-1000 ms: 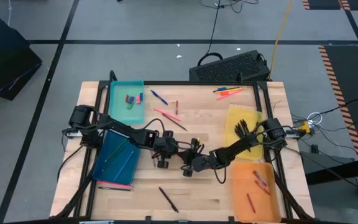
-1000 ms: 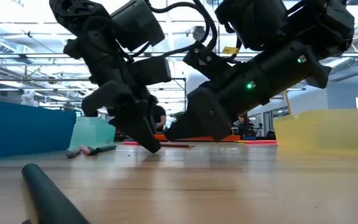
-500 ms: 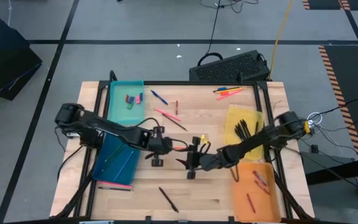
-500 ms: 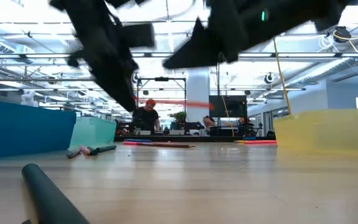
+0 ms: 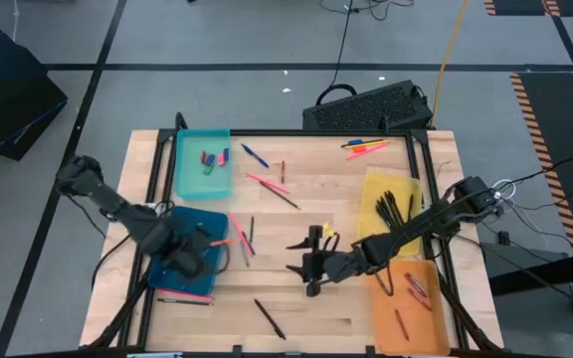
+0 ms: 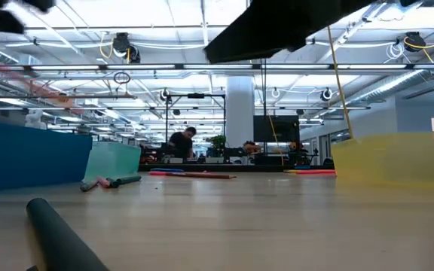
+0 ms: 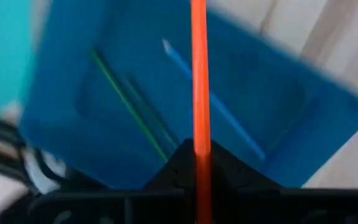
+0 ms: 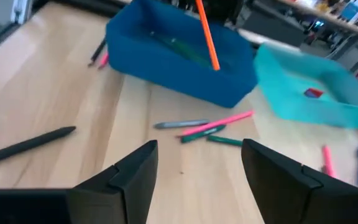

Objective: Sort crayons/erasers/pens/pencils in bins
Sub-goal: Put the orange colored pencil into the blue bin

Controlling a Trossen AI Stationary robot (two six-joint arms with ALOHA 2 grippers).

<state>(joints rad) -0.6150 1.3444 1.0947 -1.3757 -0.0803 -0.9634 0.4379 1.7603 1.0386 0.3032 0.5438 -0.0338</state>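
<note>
A: Item in hand?
B: One long orange pencil (image 7: pixel 198 74), clamped in the left gripper (image 7: pixel 198 163), held nearly level over the dark blue bin (image 7: pixel 278 81). A blue stick and green sticks are already logged inside that bin.

A: Right gripper?
B: The right gripper (image 8: pixel 197 168) is recorded mid-table, jaws part open, nothing held.

A: How is the step best done?
B: By judgement: the pencil is to be lowered until its tip is inside the bin walls, turned to lie along the bin's length, then released. A drop from height is to be avoided, as a bounce over the shallow rim is likely.

A: Remaining stock?
B: Erasers (image 5: pixel 207 159) are noted in the teal bin (image 5: pixel 189 184). Crayons (image 5: pixel 402 323) are noted in the orange bin (image 5: pixel 381 323). Loose sticks (image 5: pixel 239 234) are noted just beside the dark blue bin.
</note>
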